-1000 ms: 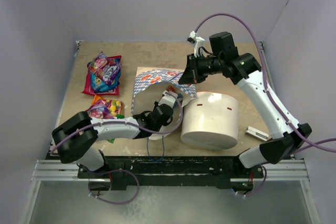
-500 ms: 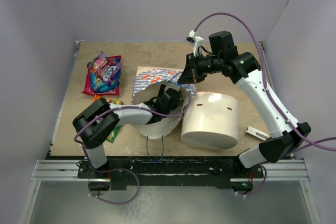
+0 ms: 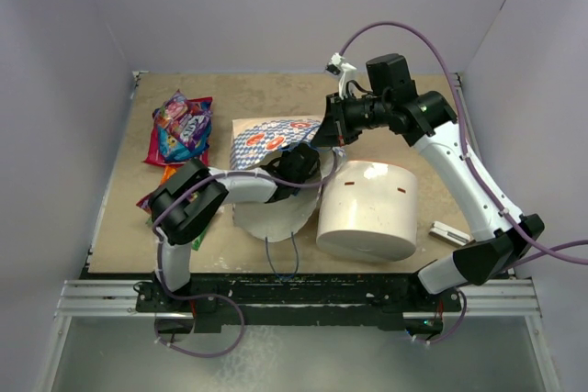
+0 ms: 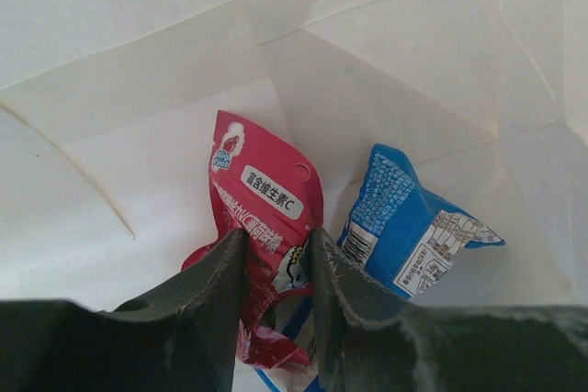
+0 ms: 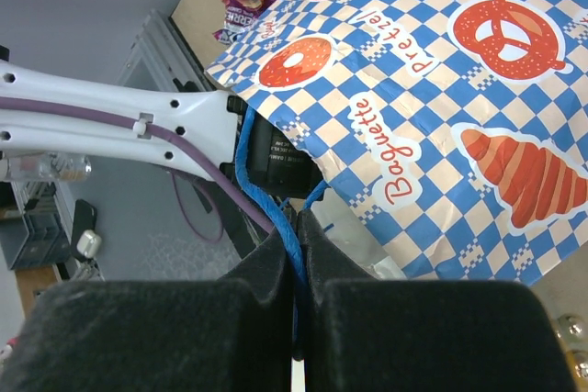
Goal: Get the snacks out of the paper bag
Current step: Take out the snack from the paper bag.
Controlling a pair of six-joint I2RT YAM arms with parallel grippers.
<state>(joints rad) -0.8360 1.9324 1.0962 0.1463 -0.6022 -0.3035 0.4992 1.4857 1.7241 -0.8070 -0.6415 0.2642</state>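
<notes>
The paper bag [image 3: 262, 141], blue-and-white checkered, lies on its side with its white inside [image 3: 272, 215] facing the near edge. My right gripper [image 3: 323, 133] is shut on its blue cord handle [image 5: 265, 179] and holds the mouth up; the checkered outside [image 5: 441, 89] fills that view. My left wrist [image 3: 296, 164] reaches into the bag, fingertips hidden from above. In the left wrist view my left gripper [image 4: 276, 243] is part open around the lower part of a red snack packet [image 4: 266, 192]. A blue snack packet [image 4: 404, 222] lies just right of it on the bag's white wall [image 4: 138, 89].
Several bright snack packets [image 3: 182, 126] lie on the table at the far left, more [image 3: 158, 192] under my left arm. A large white cylinder [image 3: 367, 208] stands right of the bag. A small grey flat bar [image 3: 450, 231] lies near the right arm's base.
My left arm has swung from the bag's mouth deep into the bag, to the red packet. The bag's mouth has shifted a little. My right gripper has kept hold of the handle.
</notes>
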